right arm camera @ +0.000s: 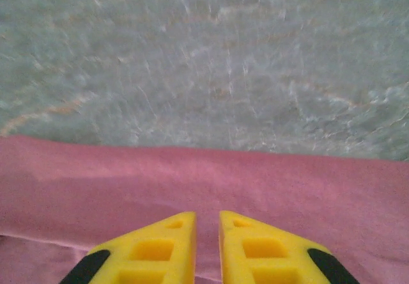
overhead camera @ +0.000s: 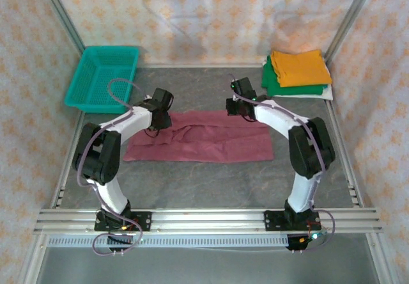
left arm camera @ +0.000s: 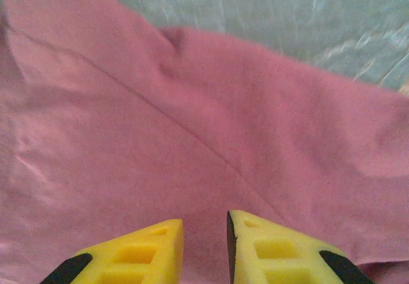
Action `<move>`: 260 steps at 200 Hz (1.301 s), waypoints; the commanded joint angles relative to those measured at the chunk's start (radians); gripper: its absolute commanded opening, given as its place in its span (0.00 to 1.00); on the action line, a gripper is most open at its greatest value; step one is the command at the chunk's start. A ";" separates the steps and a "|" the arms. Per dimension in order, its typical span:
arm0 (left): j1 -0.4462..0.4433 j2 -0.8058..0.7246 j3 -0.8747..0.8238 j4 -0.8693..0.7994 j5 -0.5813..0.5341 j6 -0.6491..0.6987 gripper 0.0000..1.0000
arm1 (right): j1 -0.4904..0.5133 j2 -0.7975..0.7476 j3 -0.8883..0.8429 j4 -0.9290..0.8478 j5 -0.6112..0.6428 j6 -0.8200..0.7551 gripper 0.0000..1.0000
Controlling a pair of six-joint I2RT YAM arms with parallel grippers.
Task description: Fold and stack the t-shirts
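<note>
1. The maroon tee (overhead camera: 198,143) lies spread under both pincers. It looks half-folded and isn't stacked yet.
2. The stack (overhead camera: 297,73), orange on top, sits done beyond the right pincer (right arm camera: 208,215).
3. The left pincer (left arm camera: 204,220) and the right have jaws nearly together; I can't tell if either grips cloth.

Left hand (left arm camera: 204,229) and right hand (right arm camera: 208,223) point downward, each narrowly parted.

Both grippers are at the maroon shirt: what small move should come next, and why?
Probably pinch the far edge with both grippers, then lift it. The maroon shirt lies flat in a long strip, and the left gripper and right gripper sit low near that edge, jaws narrowly apart, no cloth raised.
</note>
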 commanded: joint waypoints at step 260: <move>0.110 0.066 0.066 -0.061 0.033 -0.075 0.26 | -0.083 -0.069 -0.224 -0.258 0.090 0.297 0.25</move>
